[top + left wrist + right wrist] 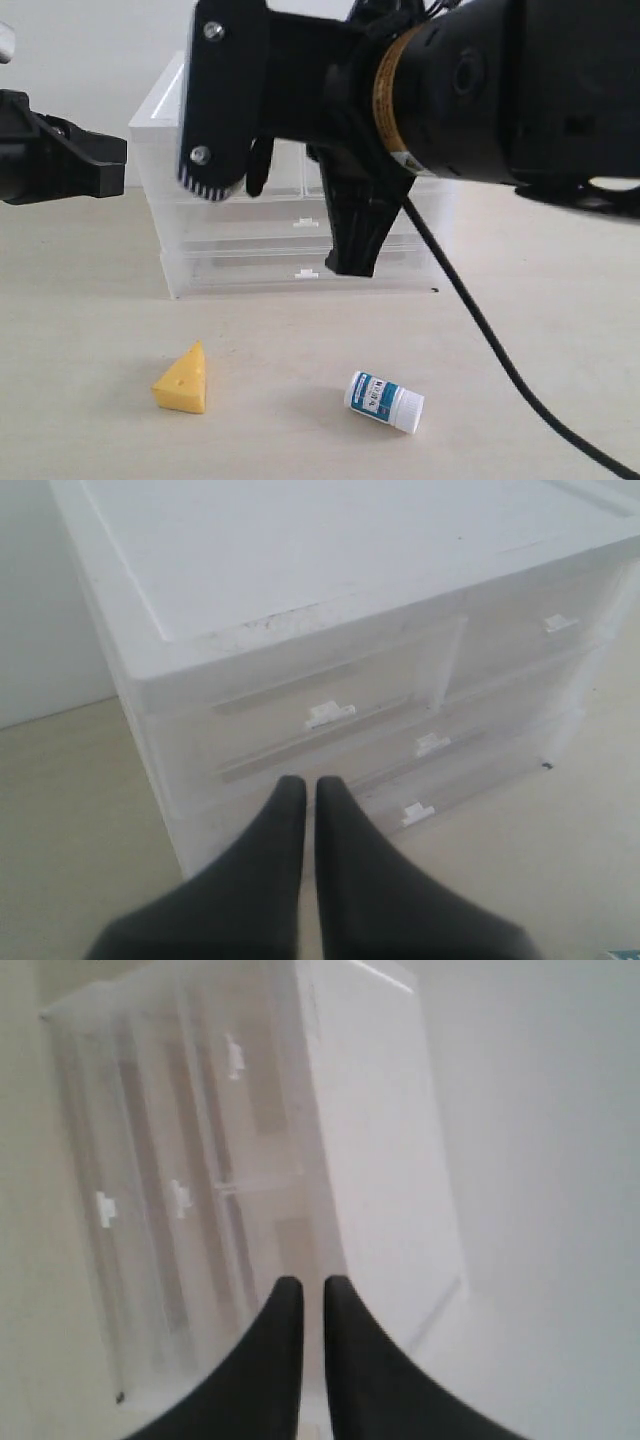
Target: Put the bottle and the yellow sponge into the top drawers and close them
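Bottle lies sideways on the tabletop, its teal-and-white label too small to read; yellow sponge sits nearby. Left gripper and right gripper are both closed up, empty.

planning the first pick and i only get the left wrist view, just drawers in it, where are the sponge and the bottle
Observer: The yellow sponge sits on the table in front of the drawer unit, toward the left of the exterior view.
Operator: and the bottle
Observer: The bottle lies on its side to the right of the sponge and apart from it, with its cap pointing right.
Operator: right claw holding anything
Observer: No. In the right wrist view the right claw has its tips close together with nothing between them, and it faces the drawer unit.
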Robot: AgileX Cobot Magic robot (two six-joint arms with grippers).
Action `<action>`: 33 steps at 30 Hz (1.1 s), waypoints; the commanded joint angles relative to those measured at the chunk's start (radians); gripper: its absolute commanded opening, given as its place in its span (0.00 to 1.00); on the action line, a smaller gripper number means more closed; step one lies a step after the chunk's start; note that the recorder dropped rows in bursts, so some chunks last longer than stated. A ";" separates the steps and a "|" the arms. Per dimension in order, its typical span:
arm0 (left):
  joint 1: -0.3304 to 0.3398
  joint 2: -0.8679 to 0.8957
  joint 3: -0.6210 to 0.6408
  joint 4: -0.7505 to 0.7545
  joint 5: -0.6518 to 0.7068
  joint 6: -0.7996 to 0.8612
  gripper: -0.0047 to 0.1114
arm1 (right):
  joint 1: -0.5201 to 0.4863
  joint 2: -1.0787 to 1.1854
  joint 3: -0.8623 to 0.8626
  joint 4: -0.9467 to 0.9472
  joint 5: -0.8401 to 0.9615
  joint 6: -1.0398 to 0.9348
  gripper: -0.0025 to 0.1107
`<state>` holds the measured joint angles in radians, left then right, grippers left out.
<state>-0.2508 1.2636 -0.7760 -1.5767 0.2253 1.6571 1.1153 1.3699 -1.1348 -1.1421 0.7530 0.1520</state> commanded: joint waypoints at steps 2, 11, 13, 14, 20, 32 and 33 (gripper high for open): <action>-0.003 0.002 -0.003 0.003 0.004 -0.008 0.07 | -0.001 -0.013 -0.009 -0.093 0.116 0.165 0.06; -0.003 0.002 -0.003 0.003 0.004 -0.008 0.07 | -0.072 -0.051 -0.009 -0.021 0.108 0.200 0.06; -0.003 0.002 -0.003 0.003 0.004 -0.008 0.07 | -0.111 -0.055 -0.009 0.055 0.106 0.105 0.06; -0.003 0.002 -0.003 0.003 0.004 -0.008 0.07 | -0.126 -0.055 -0.009 0.090 0.104 0.049 0.06; -0.003 0.002 -0.003 0.003 0.004 -0.008 0.07 | -0.195 -0.072 -0.009 0.238 -0.019 -0.201 0.06; -0.003 0.002 -0.003 0.003 0.004 -0.008 0.07 | -0.338 -0.103 -0.009 0.623 -0.234 -0.491 0.27; -0.003 0.002 -0.003 0.003 0.004 -0.008 0.07 | -0.351 -0.103 -0.009 0.708 -0.264 -0.564 0.27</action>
<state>-0.2508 1.2636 -0.7760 -1.5767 0.2253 1.6571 0.7819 1.2785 -1.1377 -0.5424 0.5372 -0.3206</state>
